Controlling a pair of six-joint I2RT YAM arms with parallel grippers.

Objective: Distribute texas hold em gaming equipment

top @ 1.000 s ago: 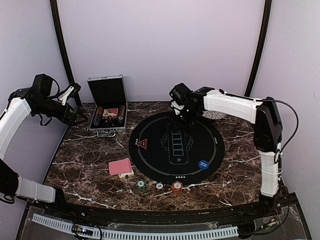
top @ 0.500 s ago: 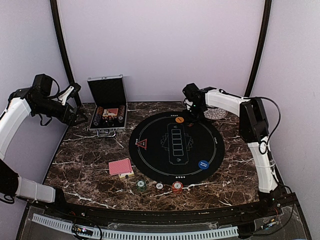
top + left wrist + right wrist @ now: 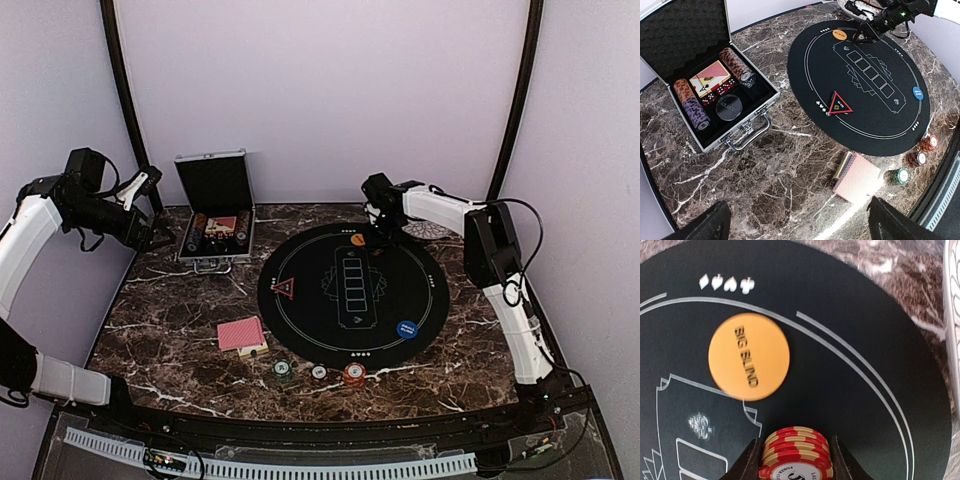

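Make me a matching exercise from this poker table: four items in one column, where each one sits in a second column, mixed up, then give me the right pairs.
Column one
1. orange Big Blind button
2. blue button
3. triangle marker
4. red-backed card deck

Column two
A. on the marble table, off the mat, near left
B. at the mat's far edge
C. at the mat's left edge
D. at the mat's near right edge

Pairs: 1-B, 2-D, 3-C, 4-A
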